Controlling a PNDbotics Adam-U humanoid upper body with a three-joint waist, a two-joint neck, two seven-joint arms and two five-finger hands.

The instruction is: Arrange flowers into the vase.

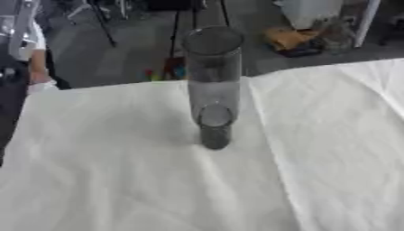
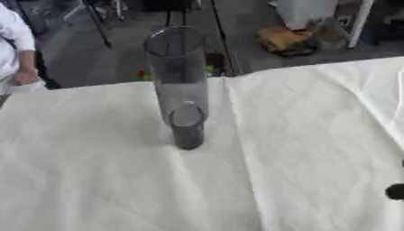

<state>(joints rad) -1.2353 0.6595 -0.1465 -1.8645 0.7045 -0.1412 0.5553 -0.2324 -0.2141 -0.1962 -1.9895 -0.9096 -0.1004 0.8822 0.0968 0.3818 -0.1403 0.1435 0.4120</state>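
Both head eyes look down at the same cloth-covered table (image 1: pixel 118 180).

One smoky see-through vase stands upright on the table: a tall, wide upper part on a short, narrower base. One white cloth (image 1: pixel 118 171) covers the table, creased in long folds. No flowers can be counted on the cloth; one small dark rounded shape (image 2: pixel 395 191) shows at the right edge of the right eye view, and I cannot tell what it is.
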